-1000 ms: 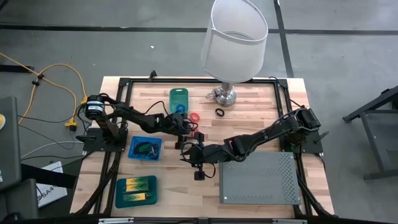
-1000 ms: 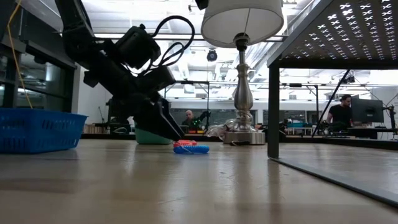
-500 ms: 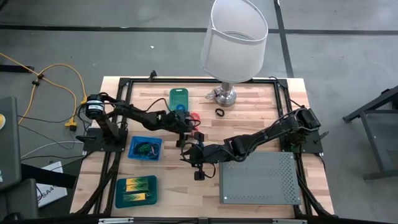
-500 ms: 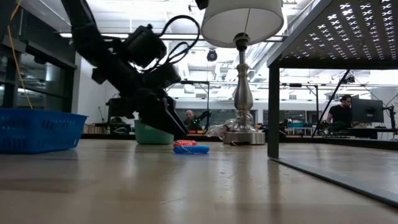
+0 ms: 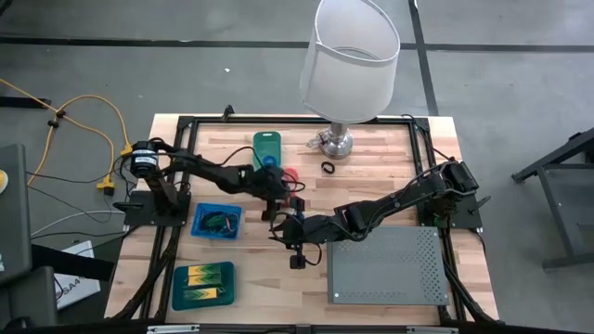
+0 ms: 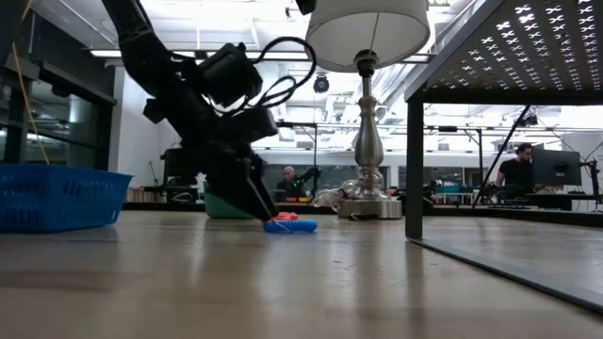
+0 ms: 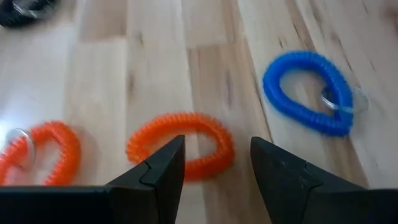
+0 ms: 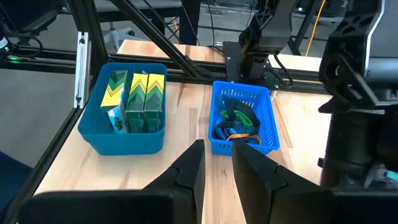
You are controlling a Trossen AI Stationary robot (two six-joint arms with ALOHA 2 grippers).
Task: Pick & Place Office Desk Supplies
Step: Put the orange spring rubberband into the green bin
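Orange coils were the job in hand: the left gripper (image 7: 214, 165) hung open just above one orange coil (image 7: 181, 146), gripping nothing, with a second orange coil (image 7: 40, 152) and a blue coil (image 7: 309, 91) lying loose on the wooden table (image 5: 390, 176). Several coils already sat in the blue basket (image 8: 244, 118) and the yellow-and-green blocks (image 8: 132, 93) in their blue tub (image 8: 121, 138). The right gripper (image 8: 217, 165) waited near the table's middle, slightly parted and empty, and a black ring (image 5: 328, 167) by the lamp (image 5: 348, 65) also looked left to do.

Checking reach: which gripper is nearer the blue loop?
Left. The left gripper is open beside the blue loop, over a red loop; the right gripper waits nearer the grey box.
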